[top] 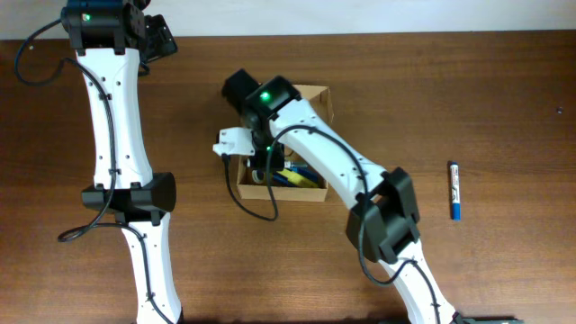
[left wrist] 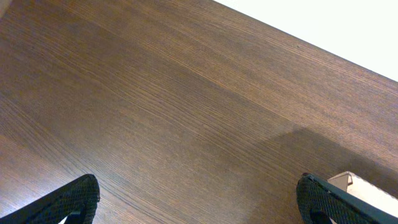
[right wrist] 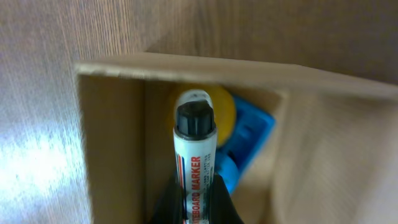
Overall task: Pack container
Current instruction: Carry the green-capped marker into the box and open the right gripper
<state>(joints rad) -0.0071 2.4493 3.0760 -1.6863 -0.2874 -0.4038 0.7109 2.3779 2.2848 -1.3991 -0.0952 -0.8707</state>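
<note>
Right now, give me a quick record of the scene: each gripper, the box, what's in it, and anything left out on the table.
right gripper: shut on a whiteboard marker, black cap end in the box opening
left gripper: open, empty, over bare table
container: brown cardboard box, open, under the right arm
inside: a yellow item and a blue item; kinds unclear
left out: one loose marker lying on the table, apart from the box, on the right arm's side

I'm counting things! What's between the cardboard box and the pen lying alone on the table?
Overhead view: only the robot's right arm crosses between the cardboard box and the marker; otherwise bare wooden table.
</note>
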